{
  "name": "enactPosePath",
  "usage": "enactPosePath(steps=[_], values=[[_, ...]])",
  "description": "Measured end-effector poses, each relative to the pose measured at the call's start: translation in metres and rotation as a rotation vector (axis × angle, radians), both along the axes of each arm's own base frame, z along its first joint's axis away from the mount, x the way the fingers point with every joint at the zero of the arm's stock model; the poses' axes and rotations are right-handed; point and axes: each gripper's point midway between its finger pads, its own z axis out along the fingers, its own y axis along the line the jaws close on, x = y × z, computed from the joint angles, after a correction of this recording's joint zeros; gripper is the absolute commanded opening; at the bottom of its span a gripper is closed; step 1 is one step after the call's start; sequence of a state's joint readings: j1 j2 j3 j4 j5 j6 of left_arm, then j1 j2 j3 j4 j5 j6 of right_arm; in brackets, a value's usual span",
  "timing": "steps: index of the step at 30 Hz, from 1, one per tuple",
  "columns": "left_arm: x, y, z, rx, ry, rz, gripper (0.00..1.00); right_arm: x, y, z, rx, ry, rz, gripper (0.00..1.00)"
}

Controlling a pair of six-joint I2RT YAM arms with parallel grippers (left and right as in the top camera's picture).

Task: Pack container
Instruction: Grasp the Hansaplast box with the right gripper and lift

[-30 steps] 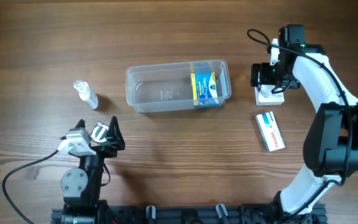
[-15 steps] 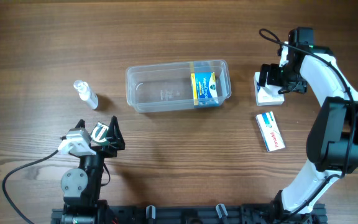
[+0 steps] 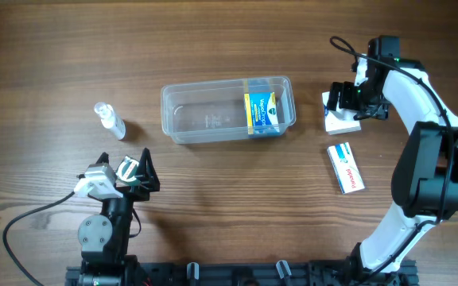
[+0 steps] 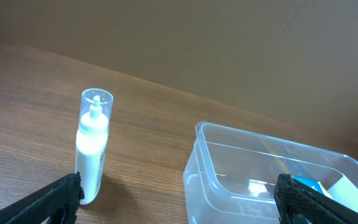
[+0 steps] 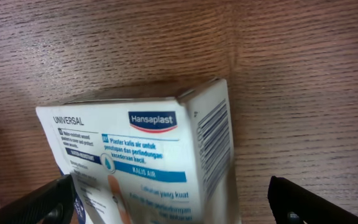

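Observation:
The clear plastic container (image 3: pixel 213 115) lies mid-table with a blue and yellow box (image 3: pixel 262 114) standing at its right end. It also shows in the left wrist view (image 4: pixel 253 180). My right gripper (image 3: pixel 351 103) is open and straddles a white Hansaplast box (image 3: pixel 339 122) right of the container. In the right wrist view (image 5: pixel 179 208) the box (image 5: pixel 142 149) sits tilted between the fingers, with a gap on the right side. My left gripper (image 3: pixel 130 170) is open and empty near the front left, and its fingers frame the left wrist view (image 4: pixel 179 202).
A small clear-capped white bottle (image 3: pixel 110 120) stands left of the container, seen upright in the left wrist view (image 4: pixel 92 149). A white, blue and red box (image 3: pixel 346 168) lies flat in front of the right gripper.
My right gripper shifted a little right and toward the front over the white box. The box has since turned and slid slightly left. The left arm has not moved.

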State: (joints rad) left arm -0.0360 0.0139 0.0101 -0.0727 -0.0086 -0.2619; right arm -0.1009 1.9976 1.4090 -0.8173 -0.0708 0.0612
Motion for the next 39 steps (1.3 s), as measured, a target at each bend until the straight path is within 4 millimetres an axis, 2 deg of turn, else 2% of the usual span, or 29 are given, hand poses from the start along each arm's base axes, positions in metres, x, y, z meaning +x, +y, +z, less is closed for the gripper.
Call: enactPosePath(steps=[6,15,28,39], values=[[0.0,0.0,0.0,0.0,0.0,0.0,1.0,0.004,0.0,0.004,-0.003,0.001,0.018,1.0],[0.0,0.0,0.0,0.0,0.0,0.0,1.0,0.021,-0.002,0.025,-0.014,-0.043,0.047,1.0],[0.0,0.0,0.0,0.0,0.0,0.0,1.0,0.015,-0.006,0.022,-0.063,-0.021,0.111,1.0],[0.0,0.0,0.0,0.0,0.0,0.0,1.0,0.01,0.007,0.016,-0.069,-0.002,0.15,1.0]])
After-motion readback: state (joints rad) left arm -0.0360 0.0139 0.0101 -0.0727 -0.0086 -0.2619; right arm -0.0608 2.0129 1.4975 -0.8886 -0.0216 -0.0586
